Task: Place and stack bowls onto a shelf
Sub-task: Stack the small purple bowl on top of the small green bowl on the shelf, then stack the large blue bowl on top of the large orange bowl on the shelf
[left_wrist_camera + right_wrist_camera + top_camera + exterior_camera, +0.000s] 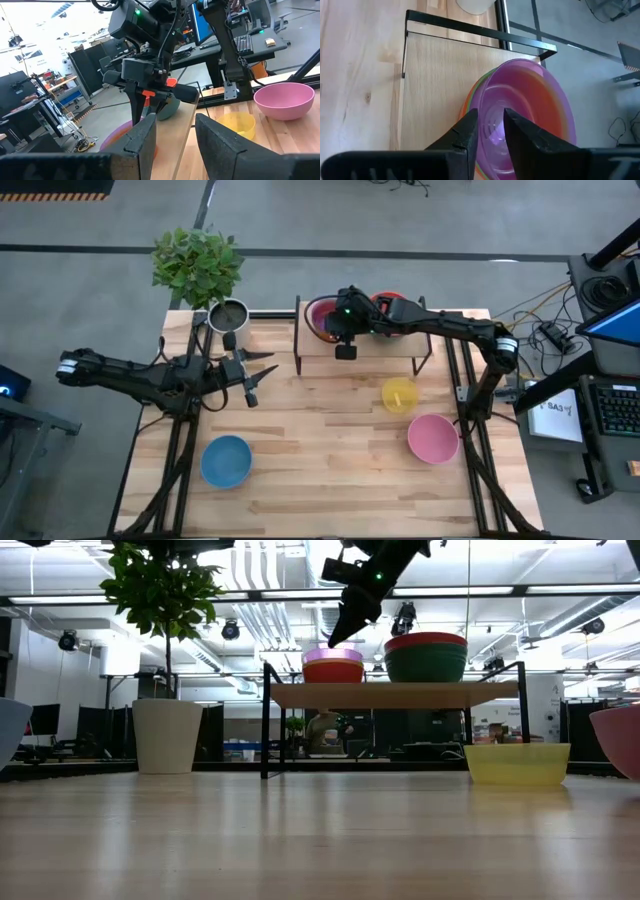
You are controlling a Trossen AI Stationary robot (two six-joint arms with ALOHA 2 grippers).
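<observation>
Table: a big wooden top made of light boards. Everything stands on it.
Shelf: a small light-wood board on thin black legs, at the far side of the table, near the middle. In the low view it stands well above the table top.
Plant: a leafy green plant in the pot on the far left part of the table, well apart from the shelf.
Plant pot: a grey pot on the far left part of the table, with the plant growing in it.
Right arm: dark, it reaches from the right side over the shelf and hides part of the bowls there.
Left arm: dark, it waits over the left side of the table, near the grey pot.
Red bowl on teal bowl: stacked on the right part of the shelf.
Purple bowl: on top of a stack of small bowls on the left part of the shelf. An orange rim and a green rim show under it.
Pink bowl: on the table, near the right edge.
Blue bowl: on the table, front left, well apart from the others.
Yellow bowl: on the table, between the shelf and the pink bowl.
Right gripper: right over the purple bowl, fingers a narrow gap apart, holding nothing.
Left gripper: fingers partly apart, holding nothing.
</observation>
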